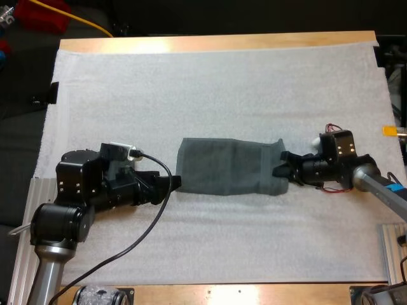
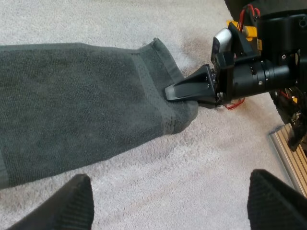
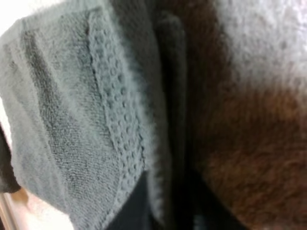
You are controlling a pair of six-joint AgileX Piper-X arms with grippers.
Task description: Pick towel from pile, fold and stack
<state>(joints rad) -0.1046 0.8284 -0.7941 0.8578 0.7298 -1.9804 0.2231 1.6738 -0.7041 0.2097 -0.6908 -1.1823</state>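
Left claw (image 1: 174,183) released, fingers apart beside the towel (image 1: 226,166) (flat on the mat (image 1: 191,89)); right claw (image 1: 284,167) seemingly clenched on its edge

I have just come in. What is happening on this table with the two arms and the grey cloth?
Two robot arms are handling one dark grey-green towel, which lies stretched out on the white mat. The right gripper is shut on the towel's right end, near the middle of that edge. The left gripper is at the towel's left end, with its fingers apart and clear of the cloth, so it holds nothing.
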